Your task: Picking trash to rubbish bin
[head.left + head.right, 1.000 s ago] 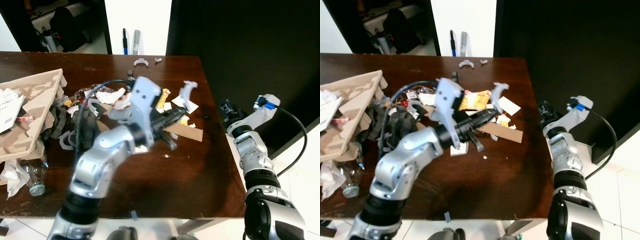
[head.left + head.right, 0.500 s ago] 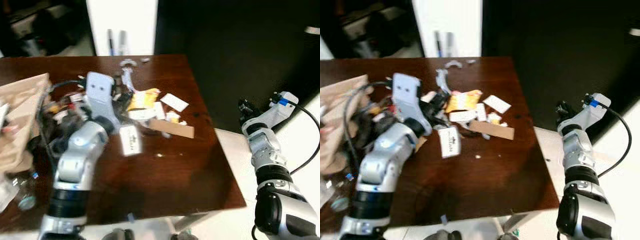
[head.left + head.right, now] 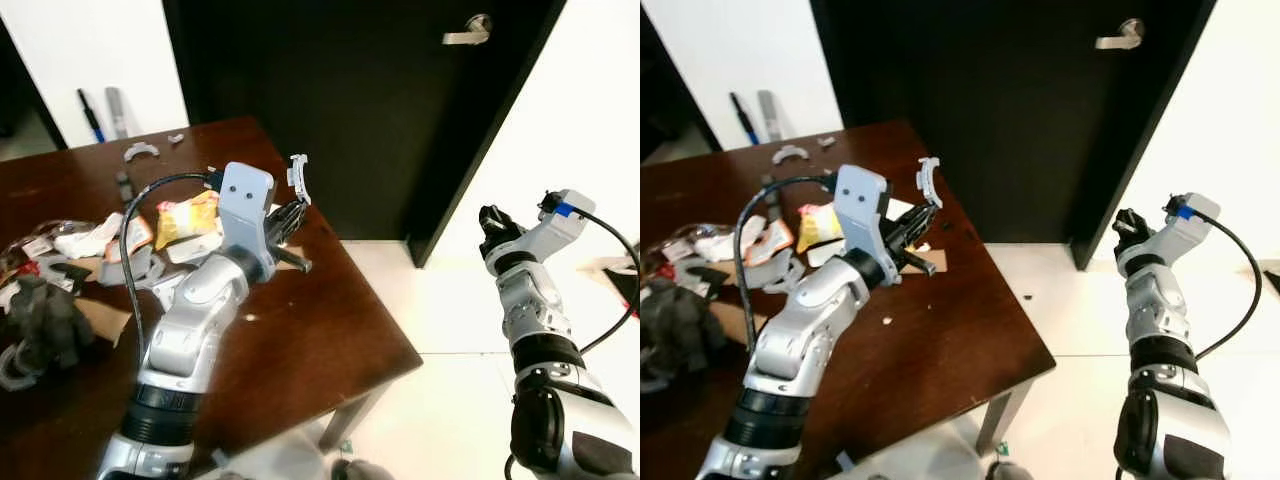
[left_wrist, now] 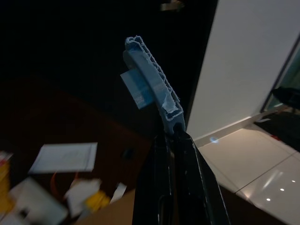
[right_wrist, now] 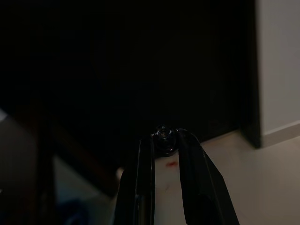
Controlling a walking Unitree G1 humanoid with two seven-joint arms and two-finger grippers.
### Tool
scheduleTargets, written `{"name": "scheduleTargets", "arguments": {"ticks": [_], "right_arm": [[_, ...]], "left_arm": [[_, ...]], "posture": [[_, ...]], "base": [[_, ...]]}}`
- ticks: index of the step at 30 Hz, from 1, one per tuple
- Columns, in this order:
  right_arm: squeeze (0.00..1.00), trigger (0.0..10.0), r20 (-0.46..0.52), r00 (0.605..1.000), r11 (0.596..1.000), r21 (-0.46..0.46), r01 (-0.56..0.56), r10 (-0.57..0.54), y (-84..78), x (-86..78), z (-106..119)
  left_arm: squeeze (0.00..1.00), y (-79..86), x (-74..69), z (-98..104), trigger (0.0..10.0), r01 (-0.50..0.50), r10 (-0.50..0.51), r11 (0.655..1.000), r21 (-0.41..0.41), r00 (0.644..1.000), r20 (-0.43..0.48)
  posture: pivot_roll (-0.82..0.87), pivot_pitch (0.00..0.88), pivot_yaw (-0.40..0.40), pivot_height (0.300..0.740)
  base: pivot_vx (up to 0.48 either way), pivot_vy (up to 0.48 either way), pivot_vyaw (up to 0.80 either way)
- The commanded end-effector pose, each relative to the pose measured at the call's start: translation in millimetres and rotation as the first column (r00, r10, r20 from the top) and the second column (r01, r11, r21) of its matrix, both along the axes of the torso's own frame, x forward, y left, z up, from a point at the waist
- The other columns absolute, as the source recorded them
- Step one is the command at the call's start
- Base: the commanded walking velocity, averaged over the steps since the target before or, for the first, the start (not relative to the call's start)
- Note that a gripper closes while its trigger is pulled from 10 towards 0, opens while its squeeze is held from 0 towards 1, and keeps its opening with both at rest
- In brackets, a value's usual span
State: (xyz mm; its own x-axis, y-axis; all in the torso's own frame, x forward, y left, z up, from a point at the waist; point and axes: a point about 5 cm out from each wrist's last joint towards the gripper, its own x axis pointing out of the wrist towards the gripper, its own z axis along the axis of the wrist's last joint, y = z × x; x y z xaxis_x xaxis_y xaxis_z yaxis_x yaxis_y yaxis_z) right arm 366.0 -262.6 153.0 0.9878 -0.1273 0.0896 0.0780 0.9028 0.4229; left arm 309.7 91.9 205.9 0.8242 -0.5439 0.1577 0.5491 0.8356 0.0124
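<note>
My left gripper (image 3: pixel 288 218) is raised over the right part of the dark wooden table (image 3: pixel 330 330), shut on a curved white plastic scrap (image 3: pixel 298 178). The left wrist view has the ribbed scrap (image 4: pixel 152 84) sticking up from the closed fingertips (image 4: pixel 172 133). A litter of trash lies on the table behind it: a yellow wrapper (image 3: pixel 185 215), white paper bits (image 3: pixel 85 240) and a dark crumpled lump (image 3: pixel 40 320). My right gripper (image 3: pixel 490 218) hangs off the table to the right, above the floor. Its fingers (image 5: pixel 192 159) pinch a small dark round piece (image 5: pixel 164 139).
A black door (image 3: pixel 350 100) with a metal handle (image 3: pixel 462 35) stands just behind the table's right corner. White tiled floor (image 3: pixel 450 400) stretches to the right of the table. Two curved white scraps (image 3: pixel 140 150) lie at the table's far edge.
The whole view has swung to the right, bringing in the door and floor. My left gripper has kept the curved scrap up off the table and moved it only a little.
</note>
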Motion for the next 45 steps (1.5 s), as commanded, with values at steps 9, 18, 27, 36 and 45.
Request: {"name": "scheduleTargets", "arguments": {"ticks": [9,18,27,36,45], "right_arm": [[0.0,10.0,-0.022,1.0,1.0,-0.014,-0.011,0.011,3.5,-0.7,-6.3],[0.0,10.0,-0.023,1.0,1.0,-0.015,-0.013,0.012,4.5,-0.8,-7.1],[0.0,10.0,-0.061,0.998,1.0,-0.028,-0.011,0.009,4.2,-1.1,-11.8],[0.0,10.0,-0.075,0.997,0.999,-0.033,0.0,-0.003,4.0,-1.6,-13.8],[0.0,10.0,-0.115,0.99,0.996,-0.054,0.073,-0.079,-6.5,-3.2,-15.1]], "left_arm": [[0.0,-0.5,-1.0,-9.1,10.0,-0.008,0.008,1.0,0.025,1.0,-0.01],[0.0,-3.1,-2.4,-9.5,10.0,0.003,-0.003,1.0,0.027,1.0,-0.009],[0.0,-5.4,-1.7,-10.1,10.0,0.017,-0.016,1.0,0.024,1.0,-0.009],[0.0,-5.5,-1.1,-9.7,10.0,0.019,-0.019,1.0,0.014,1.0,-0.001],[0.0,-8.0,0.3,-12.5,10.0,0.027,-0.028,0.999,0.027,0.999,0.015]], "posture": [[0.08,0.11,-0.011,0.74],[0.07,0.11,-0.01,0.74],[0.07,0.111,-0.008,0.74],[0.07,0.114,-0.007,0.74],[0.06,0.107,-0.005,0.74]], "base": [[-0.342,0.0,0.0],[-0.33,0.0,0.0],[-0.32,0.0,-0.18],[-0.032,0.0,-0.8],[0.0,0.0,-0.8]]}}
